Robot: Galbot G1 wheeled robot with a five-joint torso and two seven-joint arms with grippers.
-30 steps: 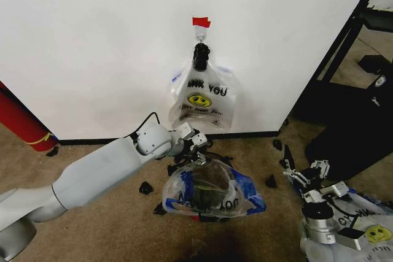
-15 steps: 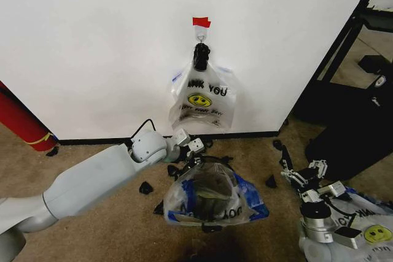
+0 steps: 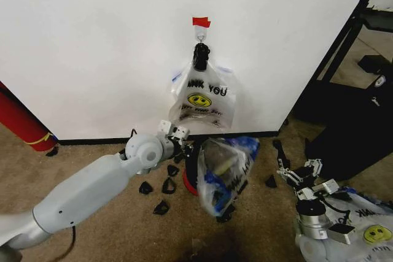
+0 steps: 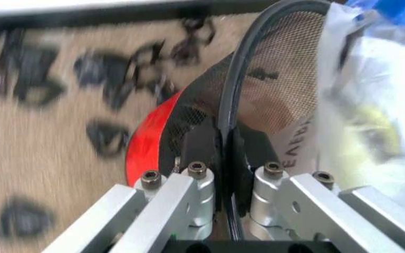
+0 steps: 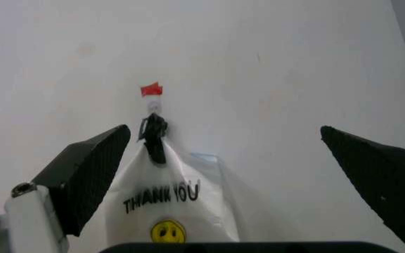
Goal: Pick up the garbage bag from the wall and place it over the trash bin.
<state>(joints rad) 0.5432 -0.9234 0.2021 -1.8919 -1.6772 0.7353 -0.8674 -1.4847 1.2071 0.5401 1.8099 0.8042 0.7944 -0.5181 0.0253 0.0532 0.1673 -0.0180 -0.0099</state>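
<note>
The trash bin (image 3: 191, 179) stands tilted on the carpet, red base toward my left arm. A translucent bag with blue strips (image 3: 226, 165) covers its mouth and body. My left gripper (image 3: 178, 135) is shut on the bin's black rim. In the left wrist view the left gripper (image 4: 225, 143) pinches the rim of the mesh bin (image 4: 273, 100), with the bag (image 4: 375, 105) beside it. Another garbage bag (image 3: 201, 98) hangs from the hook on the wall (image 3: 92, 47). My right gripper (image 3: 299, 173) waits open at the lower right, facing the hanging garbage bag (image 5: 166, 208).
Black scraps (image 3: 161, 187) litter the carpet by the bin. Red tape (image 3: 201, 22) marks the hook. A red roll (image 3: 21, 119) leans at the left. A black frame (image 3: 344, 41) and dark container (image 3: 353, 133) stand at the right. One more printed bag (image 3: 365, 228) lies under my right arm.
The bin, upright with the bag over it before, has tilted toward the right. My left gripper has moved up and toward the wall with the rim. The right arm has hardly moved.
</note>
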